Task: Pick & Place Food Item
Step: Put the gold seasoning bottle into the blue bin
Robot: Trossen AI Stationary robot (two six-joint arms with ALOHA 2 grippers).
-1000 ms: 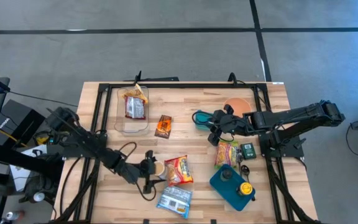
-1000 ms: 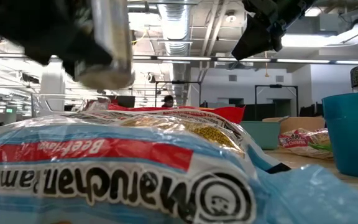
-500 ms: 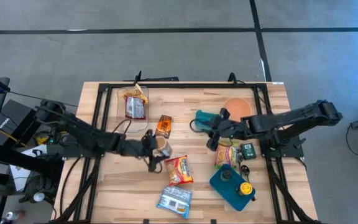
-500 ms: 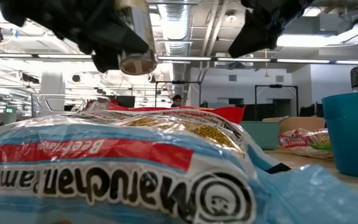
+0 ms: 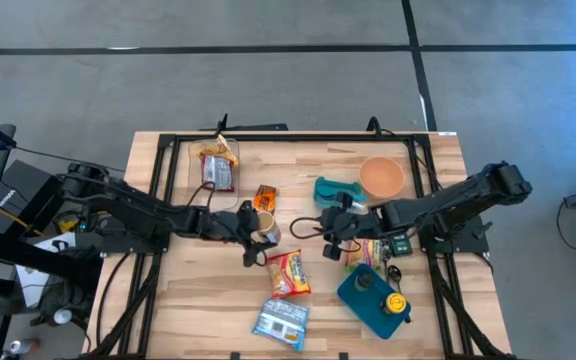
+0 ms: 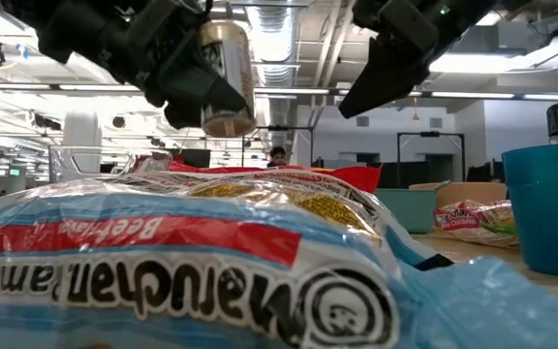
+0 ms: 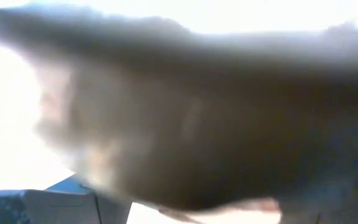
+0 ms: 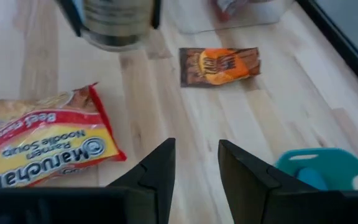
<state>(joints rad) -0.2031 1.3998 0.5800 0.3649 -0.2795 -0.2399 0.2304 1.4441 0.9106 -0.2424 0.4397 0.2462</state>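
Observation:
A tan metal can (image 5: 264,231) hangs above the table's middle, with my left gripper (image 5: 251,230) shut on it. In the low view the can (image 6: 226,76) is well clear of the packets below. In the left wrist view the can (image 7: 185,118) fills the picture as a blur. My right gripper (image 5: 330,228) hovers just right of the can, open by a narrow gap (image 8: 196,163) with nothing between its fingers. It points toward the can (image 8: 117,22) and an orange snack packet (image 8: 219,64). A red ramen pack (image 5: 288,272) lies flat below the can. My left gripper pinches the can's round side (image 8: 143,18) between its two fingers (image 8: 73,18), one on each side. It comes from the table's left, slanting slightly down. The can is lifted clear of the table, nearly upright, with its bottom rim (image 6: 223,124) free.
A clear tub (image 5: 214,190) holding a packet stands far left. A teal holder (image 5: 333,189) and an orange bowl (image 5: 381,177) sit far right. A colourful bag (image 5: 365,250), a blue tub with jars in it and a blue ramen pack (image 5: 281,322) lie near the front.
My left gripper has carried the can from the near left toward the far edge and the table's middle, rising a little, then slowing. My right gripper has sunk and gone toward the left and near edges, nearing the can.

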